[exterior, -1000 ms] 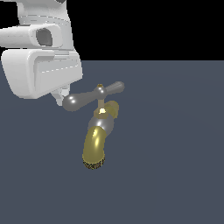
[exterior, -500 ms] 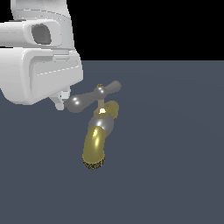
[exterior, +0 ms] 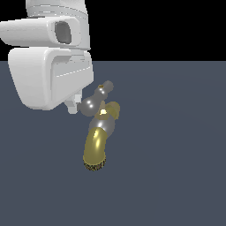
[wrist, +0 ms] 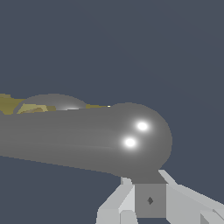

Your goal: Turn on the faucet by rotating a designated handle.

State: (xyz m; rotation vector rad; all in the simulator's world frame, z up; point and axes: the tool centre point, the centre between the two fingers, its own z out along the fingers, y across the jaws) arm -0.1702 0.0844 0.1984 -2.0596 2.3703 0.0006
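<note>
The faucet (exterior: 98, 143) stands on the dark floor, with a curved gold spout, a dark speckled mouth toward the camera and a grey mid-section. Its silver crossbar handle (exterior: 96, 99) sits on top and is turned so one rounded end points at me. My gripper (exterior: 73, 107) hangs under the big white hand on the exterior view's left. Its fingers look shut, with the tip against that near rounded end. In the wrist view the handle arm (wrist: 87, 140) fills the middle, and the gripper (wrist: 149, 199) touches its rounded end from below.
The white hand and wrist body (exterior: 50, 75) hide the area to the exterior view's left of the faucet. Flat dark grey floor (exterior: 176, 154) surrounds the faucet.
The crossbar handle has turned: its near end swung toward the exterior view's right and its arms now look foreshortened. My hand followed it to the right and sits closer to the faucet.
</note>
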